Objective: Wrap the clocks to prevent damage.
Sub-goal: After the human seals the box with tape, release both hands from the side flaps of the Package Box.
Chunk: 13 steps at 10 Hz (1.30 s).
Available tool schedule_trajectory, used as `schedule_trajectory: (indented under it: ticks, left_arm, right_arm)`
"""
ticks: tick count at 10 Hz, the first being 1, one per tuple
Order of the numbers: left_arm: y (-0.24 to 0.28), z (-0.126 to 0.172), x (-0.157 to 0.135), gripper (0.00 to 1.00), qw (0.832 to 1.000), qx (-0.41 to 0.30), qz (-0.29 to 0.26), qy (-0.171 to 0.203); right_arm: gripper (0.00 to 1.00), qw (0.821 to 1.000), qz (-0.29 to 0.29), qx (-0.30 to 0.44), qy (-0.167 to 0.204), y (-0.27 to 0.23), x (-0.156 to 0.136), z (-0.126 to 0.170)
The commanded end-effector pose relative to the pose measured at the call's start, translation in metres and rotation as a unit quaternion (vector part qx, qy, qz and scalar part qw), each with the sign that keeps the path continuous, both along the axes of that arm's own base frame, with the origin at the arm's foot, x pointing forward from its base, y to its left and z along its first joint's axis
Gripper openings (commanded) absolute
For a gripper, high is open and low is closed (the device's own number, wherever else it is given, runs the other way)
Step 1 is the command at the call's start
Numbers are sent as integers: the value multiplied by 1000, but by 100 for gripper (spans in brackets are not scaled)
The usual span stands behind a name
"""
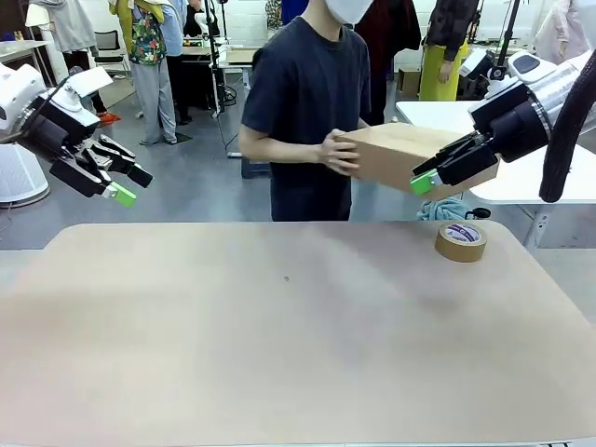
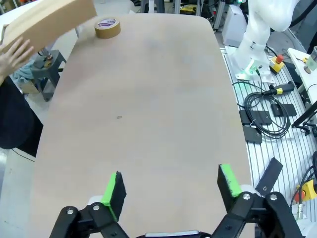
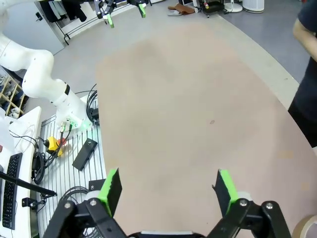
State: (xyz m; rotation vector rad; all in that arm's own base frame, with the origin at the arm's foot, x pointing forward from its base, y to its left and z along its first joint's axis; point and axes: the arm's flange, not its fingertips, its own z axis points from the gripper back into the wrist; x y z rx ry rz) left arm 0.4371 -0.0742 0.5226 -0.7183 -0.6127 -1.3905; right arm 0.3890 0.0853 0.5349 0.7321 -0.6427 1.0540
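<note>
Beyond my table [image 1: 279, 354], a wide tan top with rounded corners, grey floor [image 1: 196, 191] runs to the back of the room. White fan [image 1: 19, 177] at far left of the frame. Upper left, a desk [image 1: 19, 47] and a chair [image 1: 112, 51]. White table [image 1: 531, 182] at right edge. Bright, even light. In my left wrist view, black cables [image 2: 267, 111] lie on a slatted metal surface [image 2: 292, 148] at right.
</note>
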Motion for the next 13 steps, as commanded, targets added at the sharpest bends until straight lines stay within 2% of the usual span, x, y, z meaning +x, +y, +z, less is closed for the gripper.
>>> schedule_trajectory:
  ticks: [1,4,5,6,8,9,11,12,13]
  left_arm:
    - [-1,5,-3,100,1000,-14,1,4]
    - [-1,5,-2,100,1000,-13,1,7]
    - [-2,7,-2,100,1000,5,1,-7]
    - [0,1,-1,100,1000,-2,-2,2]
    - [0,1,-1,100,1000,-2,-2,2]
    - [0,1,-1,100,1000,-2,-2,2]
    - [44,3,-9,100,994,-105,36,3]
    - [63,3,-13,100,989,-142,45,1]
    - [75,4,-19,100,984,-173,45,-4]
  right_arm:
    - [100,1000,0,8,5,1,-7,-2]
    - [100,1000,0,9,4,0,-7,-1]
    - [100,999,-45,-12,0,-1,-7,0]
    - [100,1000,1,1,0,0,-1,1]
    - [100,1000,-10,-1,-3,-1,-1,3]
    - [100,997,-37,30,-58,-17,-4,9]
    - [100,991,-51,87,-93,-44,-21,6]
    - [100,984,-86,115,-109,-63,-30,4]
    - [100,979,-110,136,-106,-76,-37,-1]
